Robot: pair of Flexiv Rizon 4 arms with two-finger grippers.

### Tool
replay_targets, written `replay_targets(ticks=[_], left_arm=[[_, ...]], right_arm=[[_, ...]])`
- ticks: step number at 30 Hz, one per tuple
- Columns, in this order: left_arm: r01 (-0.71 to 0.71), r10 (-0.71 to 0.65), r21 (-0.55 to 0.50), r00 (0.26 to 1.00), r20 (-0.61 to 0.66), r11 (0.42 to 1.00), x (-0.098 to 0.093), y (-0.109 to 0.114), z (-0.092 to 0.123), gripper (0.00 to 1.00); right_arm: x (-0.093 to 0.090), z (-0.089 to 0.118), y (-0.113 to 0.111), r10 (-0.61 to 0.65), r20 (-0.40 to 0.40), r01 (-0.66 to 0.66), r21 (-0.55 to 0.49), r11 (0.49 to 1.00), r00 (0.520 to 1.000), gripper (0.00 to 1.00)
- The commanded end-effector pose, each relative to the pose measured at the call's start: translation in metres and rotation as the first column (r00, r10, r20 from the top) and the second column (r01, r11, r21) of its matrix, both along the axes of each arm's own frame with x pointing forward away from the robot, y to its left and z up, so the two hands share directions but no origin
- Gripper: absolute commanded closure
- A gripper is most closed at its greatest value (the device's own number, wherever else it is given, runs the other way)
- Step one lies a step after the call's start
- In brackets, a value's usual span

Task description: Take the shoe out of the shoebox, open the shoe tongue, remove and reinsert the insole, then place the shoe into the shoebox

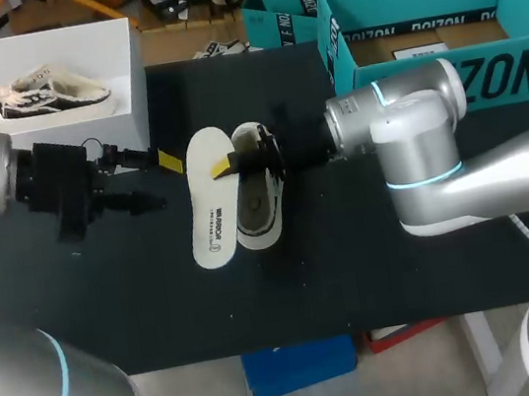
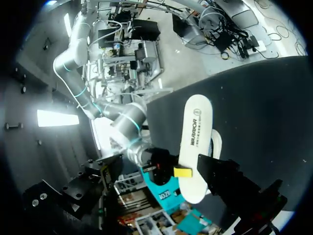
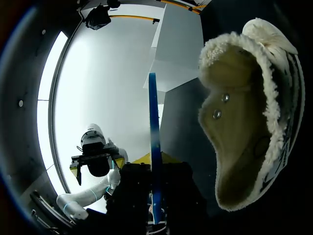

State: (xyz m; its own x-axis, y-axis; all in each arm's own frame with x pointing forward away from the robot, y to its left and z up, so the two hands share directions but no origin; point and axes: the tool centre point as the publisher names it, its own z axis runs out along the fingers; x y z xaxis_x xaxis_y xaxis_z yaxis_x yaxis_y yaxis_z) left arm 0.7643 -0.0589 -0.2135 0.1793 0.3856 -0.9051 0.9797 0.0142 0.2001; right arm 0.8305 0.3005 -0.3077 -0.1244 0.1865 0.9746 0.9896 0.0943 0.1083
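Note:
A white insole (image 1: 212, 216) is held up above the black table, just left of a fleece-lined shoe (image 1: 261, 206) that stands upright. My right gripper (image 1: 231, 163) is over the insole's far end and shut on it. In the right wrist view the insole (image 3: 154, 122) shows edge-on as a thin blue strip between the fingers, with the shoe (image 3: 244, 122) beside it. My left gripper (image 1: 161, 182) stands wide open just left of the insole, apart from it. From the left wrist the insole (image 2: 195, 132) lies ahead. A second shoe (image 1: 45, 96) sits in the white shoebox (image 1: 117, 41).
The white shoebox stands at the table's far left corner. A large teal box (image 1: 445, 71) stands at the far right, behind my right arm. Bare black table surface (image 1: 260, 298) stretches along the near side.

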Motion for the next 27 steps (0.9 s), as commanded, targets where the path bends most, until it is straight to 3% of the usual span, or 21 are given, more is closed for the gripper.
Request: replay_targets(ticks=[1, 16, 21, 27], left_arm=[[0.007, -0.007, -0.07, 1.0, 0.009, 0.997, -0.003, 0.001, -0.004, 0.0], [0.007, -0.007, -0.07, 1.0, 0.009, 0.997, -0.003, 0.001, -0.004, 0.0], [-0.008, 0.014, -0.126, 0.999, 0.048, 0.992, -0.005, -0.012, -0.009, 0.0], [-0.075, 0.089, -0.21, 0.994, 0.059, 0.975, 0.005, -0.01, -0.021, 0.0]], right_arm=[[0.0, -0.001, 0.002, -0.003, 0.001, 0.003, -0.002, 1.0, 1.0, 1.0], [0.0, -0.001, 0.002, -0.003, 0.001, 0.003, -0.002, 1.0, 1.0, 1.0], [0.0, -0.001, 0.002, -0.003, 0.001, 0.003, -0.002, 1.0, 1.0, 1.0], [0.0, -0.001, 0.002, -0.003, 0.001, 0.003, -0.002, 1.0, 1.0, 1.0]])
